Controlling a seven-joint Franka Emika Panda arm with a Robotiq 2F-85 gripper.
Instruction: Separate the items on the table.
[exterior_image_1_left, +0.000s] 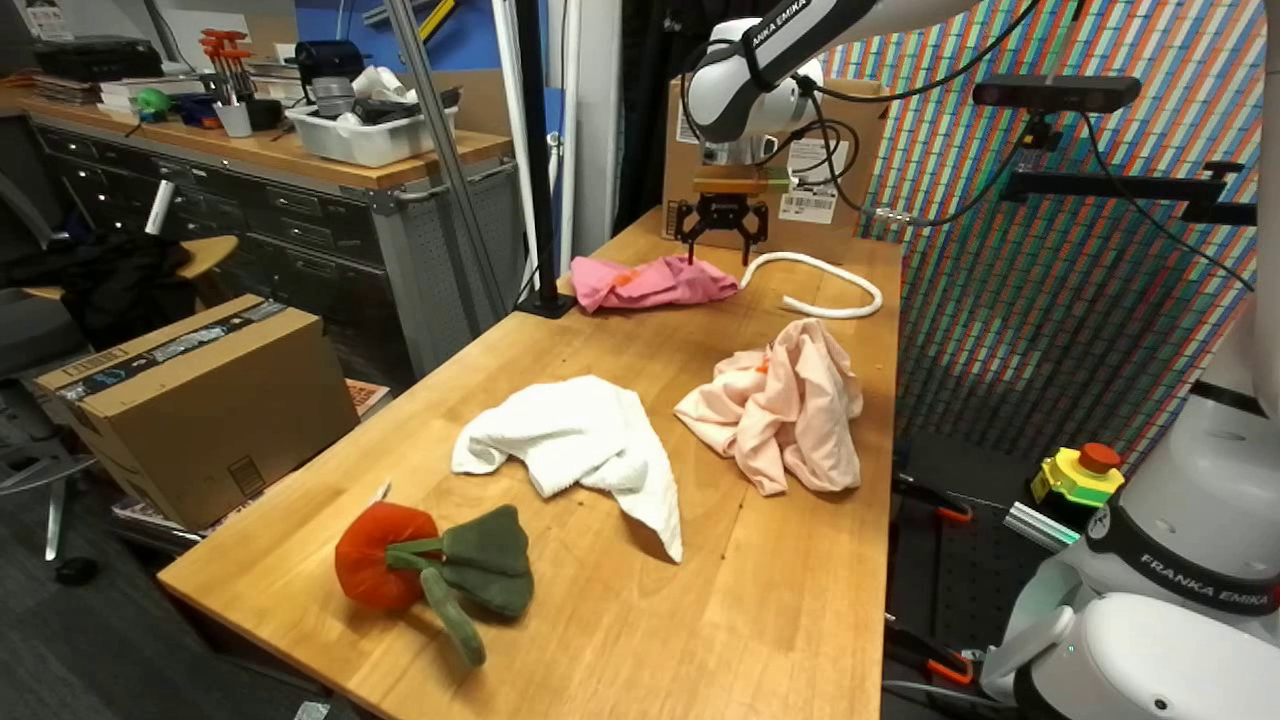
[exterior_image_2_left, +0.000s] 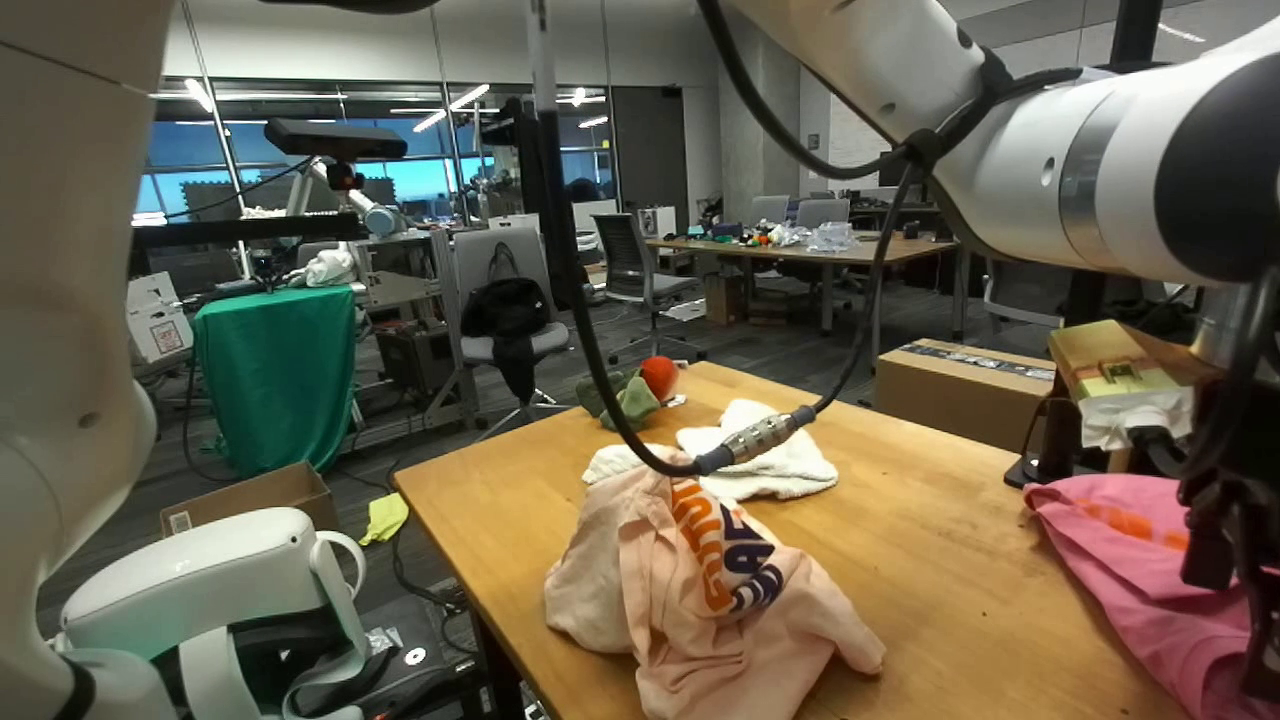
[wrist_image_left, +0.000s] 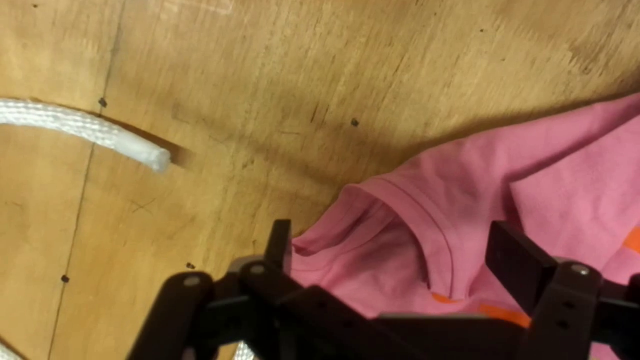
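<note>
Beyond the long wooden table (exterior_image_1_left: 640, 640), with a tall cardboard box (exterior_image_1_left: 790, 235) at one end, stands a cluttered workbench (exterior_image_1_left: 300, 205). Toward the box, by the long edge with the black post (exterior_image_1_left: 540, 200), lies the pink cloth (exterior_image_1_left: 650, 285). The gripper (exterior_image_1_left: 718, 258) hangs over it, jaws spread wide; whether they touch it I can't make out. Just beside, toward the opposite edge, curls a white cord (exterior_image_1_left: 830, 312). Further down that edge slumps the lettered peach cloth (exterior_image_1_left: 790, 410). The white cloth (exterior_image_1_left: 580, 430) sprawls between it and the post's edge; the green and red-orange piece (exterior_image_1_left: 475, 560) sits near that edge's corner away from the box.
</note>
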